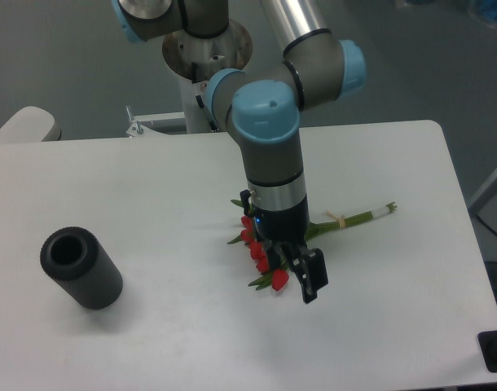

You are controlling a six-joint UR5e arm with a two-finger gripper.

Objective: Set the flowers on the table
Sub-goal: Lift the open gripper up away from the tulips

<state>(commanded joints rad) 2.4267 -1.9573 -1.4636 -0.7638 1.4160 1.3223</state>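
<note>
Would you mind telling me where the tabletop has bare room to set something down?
Bare patches: between the grey cylinder and the flowers, and along the table front right. Crowded mid-table, where the gripper hangs over the flowers.

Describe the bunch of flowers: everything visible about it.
The flowers are a small bunch of red tulip buds with green leaves and long green stems, bound by a pale tie near the whitish stem end. The bunch lies flat on the white table, buds toward the camera, stems running back and to the right. The arm's wrist and claw stand in front of the bunch's middle and hide part of it; whether the claw touches the bunch cannot be told. Nothing else lies against it.
</note>
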